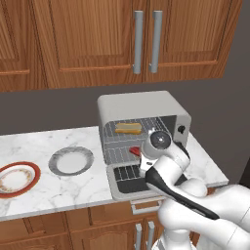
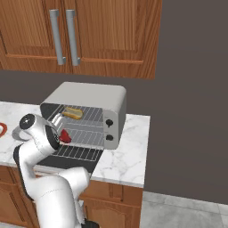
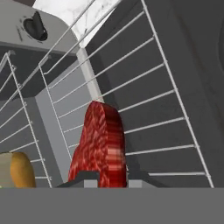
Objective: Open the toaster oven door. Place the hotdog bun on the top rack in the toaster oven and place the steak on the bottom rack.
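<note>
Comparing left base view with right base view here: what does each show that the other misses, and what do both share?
Left base view alone: a clear view of the two plates on the counter, one grey-rimmed, one red-rimmed.
Right base view alone: both oven knobs, upper and lower, and the floor beyond the counter.
Both: the toaster oven with its door dropped open, the hotdog bun on the top rack, and the steak low at the oven's mouth.

No text, label, brand, number or sign can be read in these pictures. The front panel of the toaster oven (image 2: 89, 111), beside its dark knobs (image 2: 108, 130), carries no readable marking. The cabinet doors (image 1: 97, 39) and the plates (image 1: 19, 178) on the counter also have nothing written on them.
</note>
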Controlling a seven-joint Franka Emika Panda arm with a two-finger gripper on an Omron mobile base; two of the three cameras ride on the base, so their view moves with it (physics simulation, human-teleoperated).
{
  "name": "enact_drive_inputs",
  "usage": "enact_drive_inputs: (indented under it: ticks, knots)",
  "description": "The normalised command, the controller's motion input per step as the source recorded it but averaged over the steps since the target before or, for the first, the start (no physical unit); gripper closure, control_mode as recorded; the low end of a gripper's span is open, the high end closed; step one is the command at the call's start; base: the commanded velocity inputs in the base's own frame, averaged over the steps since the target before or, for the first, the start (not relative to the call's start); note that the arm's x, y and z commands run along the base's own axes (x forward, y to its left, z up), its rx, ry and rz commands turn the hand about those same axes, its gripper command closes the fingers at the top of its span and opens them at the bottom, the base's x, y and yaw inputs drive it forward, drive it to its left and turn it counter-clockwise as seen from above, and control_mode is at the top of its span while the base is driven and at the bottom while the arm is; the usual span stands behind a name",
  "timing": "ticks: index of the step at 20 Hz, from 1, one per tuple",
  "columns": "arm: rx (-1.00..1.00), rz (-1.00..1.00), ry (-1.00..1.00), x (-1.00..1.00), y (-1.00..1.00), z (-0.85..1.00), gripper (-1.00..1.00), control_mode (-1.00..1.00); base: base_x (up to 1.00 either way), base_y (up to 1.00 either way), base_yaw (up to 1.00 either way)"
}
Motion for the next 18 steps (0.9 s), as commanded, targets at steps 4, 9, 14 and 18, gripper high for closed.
enact_drive_inputs:
  ticks: [4,9,14,18]
  knots:
    - [0.00,0.13,0.00,0.18,0.00,-0.26,1.00,-1.00,0.00,0.00,0.00]
    - [-0.01,0.14,0.00,0.00,0.00,-0.45,1.00,-1.00,0.00,0.00,0.00]
    - [-0.03,0.15,0.00,0.00,0.00,-0.44,1.00,-1.00,0.00,0.00,0.00]
    - [-0.03,0.14,0.00,0.00,-0.03,-0.50,1.00,-1.00,0.00,0.00,0.00]
